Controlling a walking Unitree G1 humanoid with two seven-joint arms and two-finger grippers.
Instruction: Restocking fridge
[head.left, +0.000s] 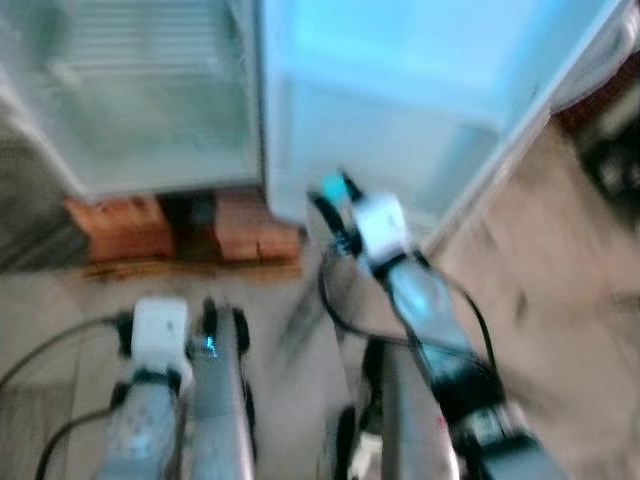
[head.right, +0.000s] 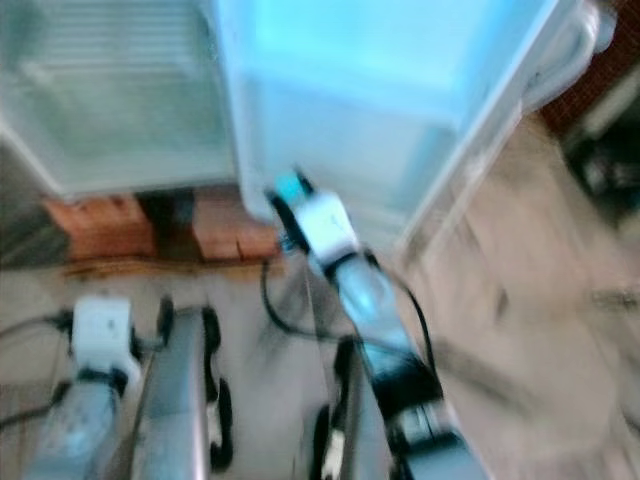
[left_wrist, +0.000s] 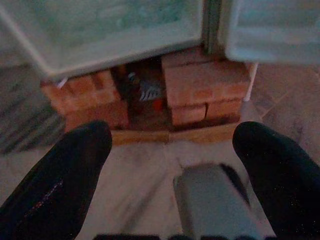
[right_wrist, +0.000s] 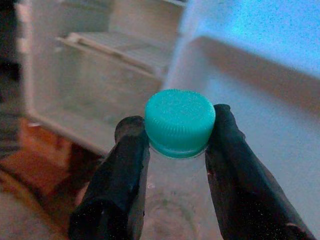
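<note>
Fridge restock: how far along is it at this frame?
Done: the fridge stands open, door swung wide. In hand: the right gripper clamps a clear bottle below its green cap. Left: placing it inside. The left gripper is open, holding nothing.

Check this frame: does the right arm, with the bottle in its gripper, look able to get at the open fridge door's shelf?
Probably yes. The right gripper is shut on the green-capped bottle, raised toward the fridge door, which stands open just ahead. Nothing shows in between, though blur hides the shelf detail.
</note>
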